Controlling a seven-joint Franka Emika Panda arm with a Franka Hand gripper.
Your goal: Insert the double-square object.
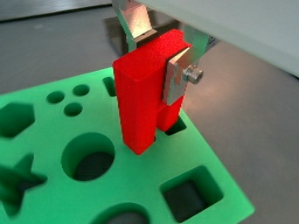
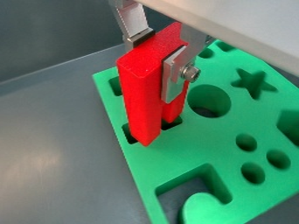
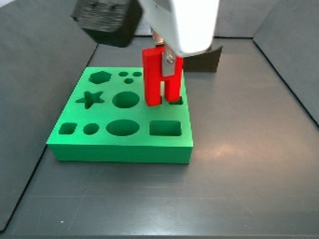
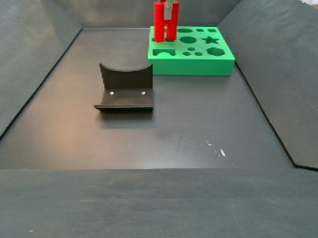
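The double-square object (image 1: pixel 146 96) is a glossy red tall block, upright in both wrist views (image 2: pixel 149 87). My gripper (image 1: pixel 160 54) is shut on its upper part, with one silver finger (image 2: pixel 176 72) flat on its side. Its two legs stand at paired square holes near the edge of the green board (image 2: pixel 251 114), and their tips seem just off the holes. In a side view the red block (image 3: pixel 161 75) stands on the board (image 3: pixel 118 126) under my gripper (image 3: pixel 163 56). It also shows at the far end in a side view (image 4: pixel 165 20).
The green board (image 1: pixel 35 131) has several other shaped holes: round, star, square. The dark fixture (image 4: pixel 125 88) stands on the grey floor apart from the board (image 4: pixel 192 54), and shows behind the arm in a side view (image 3: pixel 207 58). Dark walls ring the floor.
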